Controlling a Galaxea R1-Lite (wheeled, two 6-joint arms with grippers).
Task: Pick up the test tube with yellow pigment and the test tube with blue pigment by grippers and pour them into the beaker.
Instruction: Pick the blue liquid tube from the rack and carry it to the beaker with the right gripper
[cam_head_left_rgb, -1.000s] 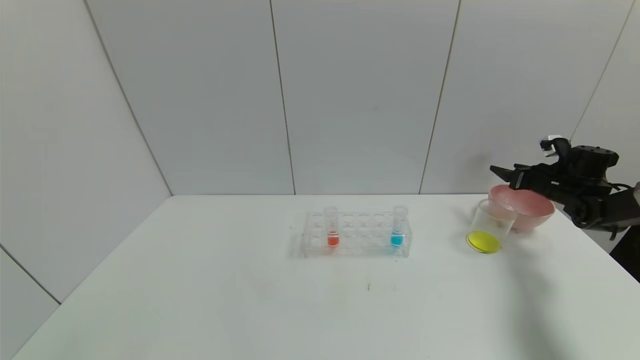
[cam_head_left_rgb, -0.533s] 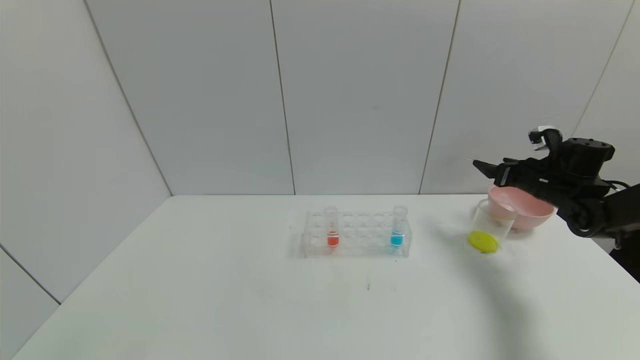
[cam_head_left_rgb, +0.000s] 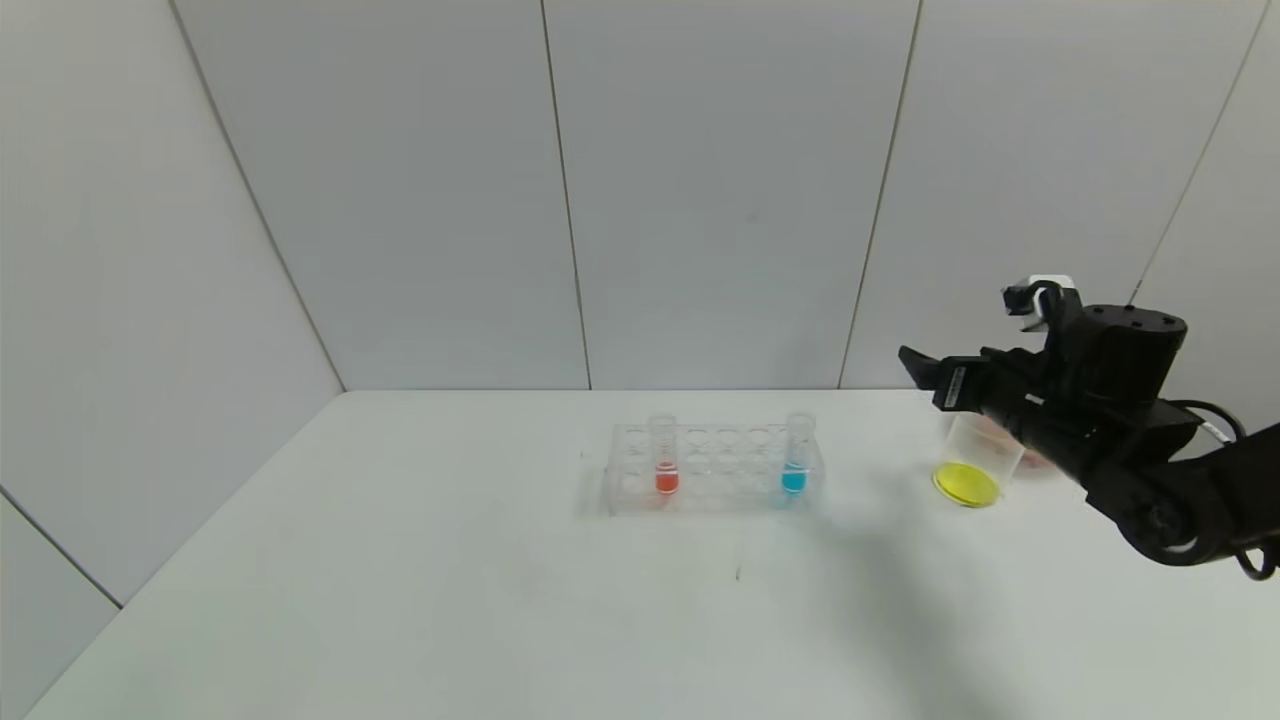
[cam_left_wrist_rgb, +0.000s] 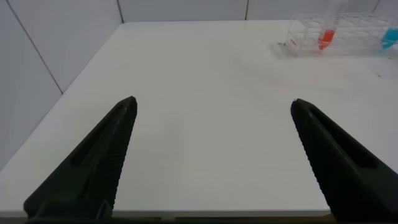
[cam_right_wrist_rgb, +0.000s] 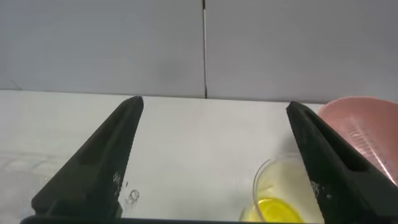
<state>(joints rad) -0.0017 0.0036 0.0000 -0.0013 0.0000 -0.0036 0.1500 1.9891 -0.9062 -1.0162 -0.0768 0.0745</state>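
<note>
R claw (cam_head_left_rgb: 925, 372) open, white table (cam_head_left_rgb: 500, 600), grey wall panels (cam_head_left_rgb: 700, 180)

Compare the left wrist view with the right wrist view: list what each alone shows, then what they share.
Only the left wrist view: the open left gripper, the orange-red tube and a sliver of the test tube with blue pigment.
Only the right wrist view: the open right gripper, the beaker holding yellow liquid, the pink bowl.
Both: the white table, the rack.
</note>
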